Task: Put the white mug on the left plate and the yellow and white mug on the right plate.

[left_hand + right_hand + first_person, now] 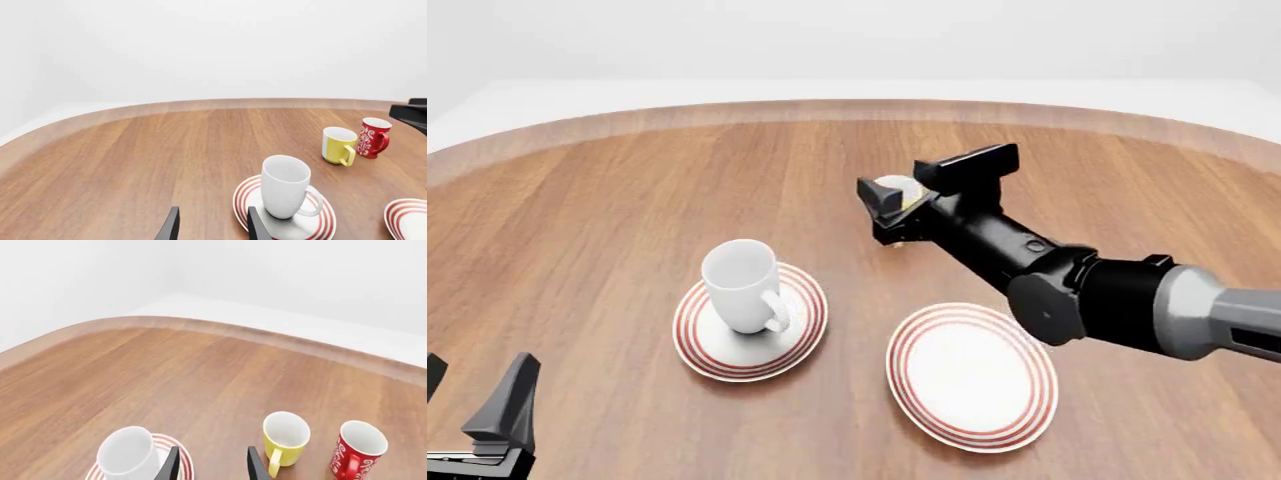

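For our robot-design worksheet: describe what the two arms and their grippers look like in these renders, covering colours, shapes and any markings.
The right arm has a pale grey tubular segment leading into glossy black, rounded joint housings and a boxy black wrist block. The right gripper and the left gripper each end in two thin, flat, black, tapering fingers. The left gripper also shows as black angular prongs in the front view. No cables, logos or markings are visible.

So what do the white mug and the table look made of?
White mug: looks like glazed ceramic, with a smooth white body and a soft sheen. Table: looks like wood or wood veneer, with brown grain streaks and a satin finish.
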Controlling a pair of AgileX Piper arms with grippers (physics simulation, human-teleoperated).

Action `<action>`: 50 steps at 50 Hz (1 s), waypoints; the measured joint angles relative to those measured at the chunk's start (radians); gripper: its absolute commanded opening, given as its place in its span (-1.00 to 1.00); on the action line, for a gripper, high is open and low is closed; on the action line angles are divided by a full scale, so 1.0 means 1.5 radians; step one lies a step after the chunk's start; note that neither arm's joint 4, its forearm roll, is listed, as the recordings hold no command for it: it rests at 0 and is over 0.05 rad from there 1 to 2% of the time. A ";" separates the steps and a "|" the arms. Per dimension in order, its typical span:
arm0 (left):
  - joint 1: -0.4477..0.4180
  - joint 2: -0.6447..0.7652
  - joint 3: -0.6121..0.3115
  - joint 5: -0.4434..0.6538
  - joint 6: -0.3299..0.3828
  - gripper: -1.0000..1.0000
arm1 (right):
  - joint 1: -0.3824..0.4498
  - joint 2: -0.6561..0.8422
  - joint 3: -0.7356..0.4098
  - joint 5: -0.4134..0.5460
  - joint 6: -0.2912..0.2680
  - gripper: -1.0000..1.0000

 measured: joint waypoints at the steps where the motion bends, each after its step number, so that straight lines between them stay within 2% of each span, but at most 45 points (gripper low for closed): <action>1: 0.000 0.000 0.000 0.000 0.000 1.00 | -0.003 0.000 0.000 0.000 0.000 1.00; 50: 0.000 0.000 0.000 0.000 0.000 1.00 | -0.128 0.115 -0.082 0.011 0.015 1.00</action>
